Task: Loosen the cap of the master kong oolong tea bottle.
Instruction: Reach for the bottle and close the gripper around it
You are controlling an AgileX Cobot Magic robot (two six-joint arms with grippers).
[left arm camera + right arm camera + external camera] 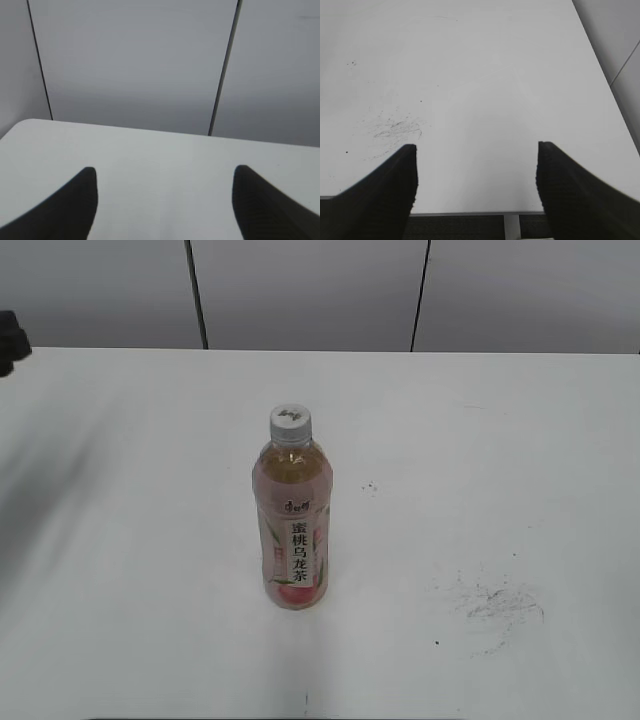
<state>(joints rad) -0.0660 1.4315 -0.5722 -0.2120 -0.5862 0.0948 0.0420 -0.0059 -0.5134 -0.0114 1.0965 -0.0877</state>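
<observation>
The master kong oolong tea bottle (292,530) stands upright in the middle of the white table (500,460), its pink-and-white label with black characters facing me. The light-grey cap (290,423) sits on its neck. Neither wrist view shows the bottle. My left gripper (164,172) is open and empty above the table's far left part; a dark bit of that arm (12,340) shows at the left edge of the exterior view. My right gripper (476,147) is open and empty over the table's front right edge. It is out of the exterior view.
Grey scuff marks (495,605) lie on the table right of the bottle; they also show in the right wrist view (395,127). A grey panelled wall (320,290) stands behind the table. The table's front edge (470,212) shows between my right fingers.
</observation>
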